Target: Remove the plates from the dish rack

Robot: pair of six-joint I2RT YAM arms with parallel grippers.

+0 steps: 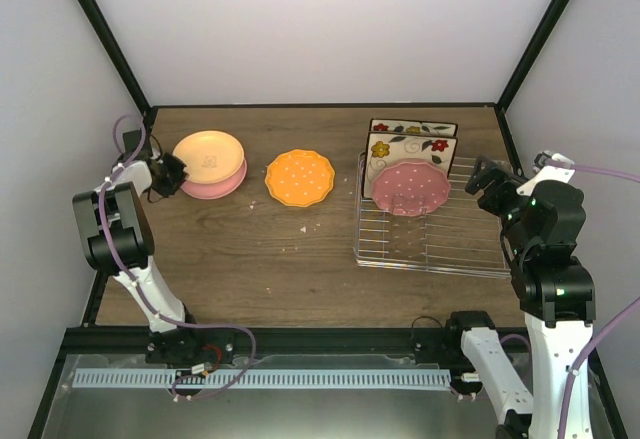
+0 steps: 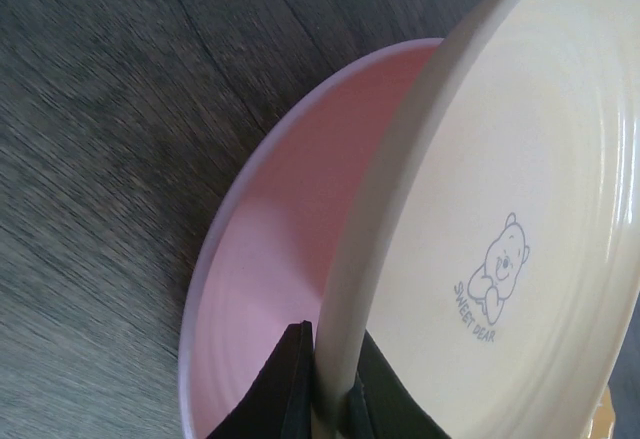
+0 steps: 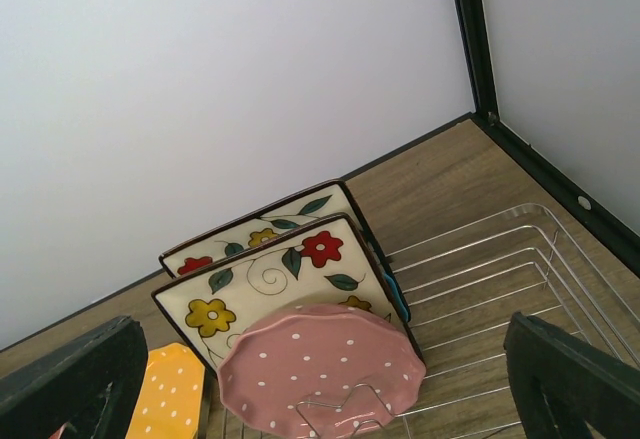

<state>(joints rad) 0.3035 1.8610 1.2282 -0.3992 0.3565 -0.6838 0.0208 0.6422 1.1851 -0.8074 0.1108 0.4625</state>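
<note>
**Three plates in the rack, yellow one pinched at its rim**

Top view: the rack (image 1: pixel 430 229) holds two square plates (image 1: pixel 412 139) upright, with a dotted plate (image 1: pixel 408 187) leaning in front of them. Left of the rack, on the worktop (image 1: pixel 300 259), lies the orange plate (image 1: pixel 299 177). Farther left, the yellow plate (image 1: pixel 208 154) is held over the pink plate (image 1: pixel 218 190). The left tool (image 1: pixel 172 174) is at the yellow plate's rim. The right tool (image 1: pixel 487 181) hovers just right of the rack.

Left wrist: both fingers (image 2: pixel 285 389) are closed on the yellow plate's rim, one on each face, over the pink plate. The yellow face carries a small bear drawing and the words "SWEET DEAR".

Right wrist: the fingers (image 3: pixel 575 379) stand wide apart and hold nothing, facing the plates in the rack. No writing is legible here. These plates look glazed and rigid, so they are probably smooth, a bit slippery and apt to chip against the wire. They seem light. The top rim, clear of the tines, looks the safest place to grip.
</note>
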